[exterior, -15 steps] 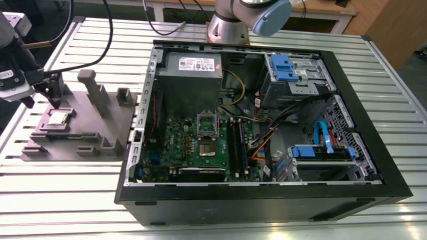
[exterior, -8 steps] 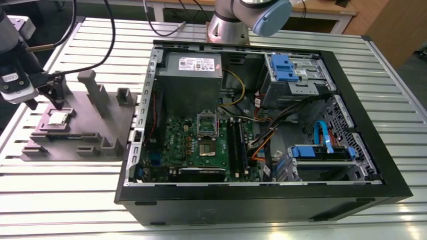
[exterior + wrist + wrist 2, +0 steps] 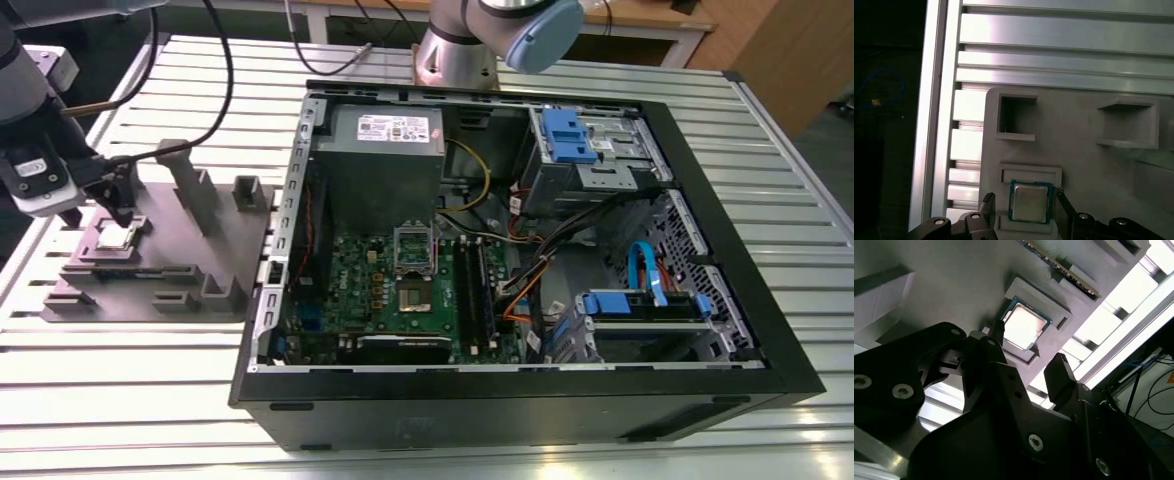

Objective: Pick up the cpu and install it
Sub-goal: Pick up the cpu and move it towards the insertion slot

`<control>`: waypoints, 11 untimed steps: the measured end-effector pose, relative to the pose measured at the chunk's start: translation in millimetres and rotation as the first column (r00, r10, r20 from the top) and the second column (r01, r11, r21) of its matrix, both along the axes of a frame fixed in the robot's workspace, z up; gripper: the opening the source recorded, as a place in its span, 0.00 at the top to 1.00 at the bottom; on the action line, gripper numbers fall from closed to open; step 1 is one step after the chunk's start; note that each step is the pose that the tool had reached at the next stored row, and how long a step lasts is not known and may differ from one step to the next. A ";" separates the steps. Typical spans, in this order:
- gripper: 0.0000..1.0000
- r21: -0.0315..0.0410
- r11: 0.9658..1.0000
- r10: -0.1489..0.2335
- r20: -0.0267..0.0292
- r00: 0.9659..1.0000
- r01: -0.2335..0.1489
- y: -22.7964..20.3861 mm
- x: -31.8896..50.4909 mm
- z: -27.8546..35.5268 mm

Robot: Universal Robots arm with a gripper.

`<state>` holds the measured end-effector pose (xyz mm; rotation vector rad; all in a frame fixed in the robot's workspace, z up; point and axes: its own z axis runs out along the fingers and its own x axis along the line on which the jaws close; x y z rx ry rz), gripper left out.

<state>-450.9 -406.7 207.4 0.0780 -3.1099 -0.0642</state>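
slatted aluminium table [image 3: 134, 400] is seen under everything, and its pale ribs also run through both wrist views. much of it is taken up by an open black case [image 3: 467, 410], laid on its side towards the exterior view's right. inside the case a grey power supply [image 3: 380, 150] is set at the far end, with a green motherboard [image 3: 380, 295] nearer the camera. a grey fixture [image 3: 187, 260] with raised blocks and pockets is placed on the table just beside the case, on the exterior view's left. the arm [image 3: 27, 110] is seen at the exterior view's left edge, above the fixture. two black ram sticks [image 3: 474, 290] are seated upright on the board, and a metal-framed socket [image 3: 414, 250] is found just beside them, on the exterior view's left. the gripper [image 3: 118, 212] [image 3: 1026, 347] [image 3: 1024, 200] is held low over the fixture's left part. its fingers [image 3: 1064, 207] are spread apart, one on each side of the cpu [image 3: 118, 236] [image 3: 1024, 327] [image 3: 1029, 201], and nothing is gripped between them. a narrow gap is visible between each fingertip and the chip's edge in the first wrist view. the cpu is lying flat, silver top up, in a raised square seat on the fixture, well apart from the socket in the case.
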 end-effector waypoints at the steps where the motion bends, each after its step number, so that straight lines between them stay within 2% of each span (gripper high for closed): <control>1: 0.41 0.000 1.000 0.000 0.002 1.000 0.000 -0.1 0.0 -0.9; 3: 0.41 0.000 1.000 0.000 0.007 1.000 0.000 0.0 0.1 -2.4; 11: 0.41 0.000 1.000 0.000 0.007 1.000 0.000 -0.5 0.0 -8.5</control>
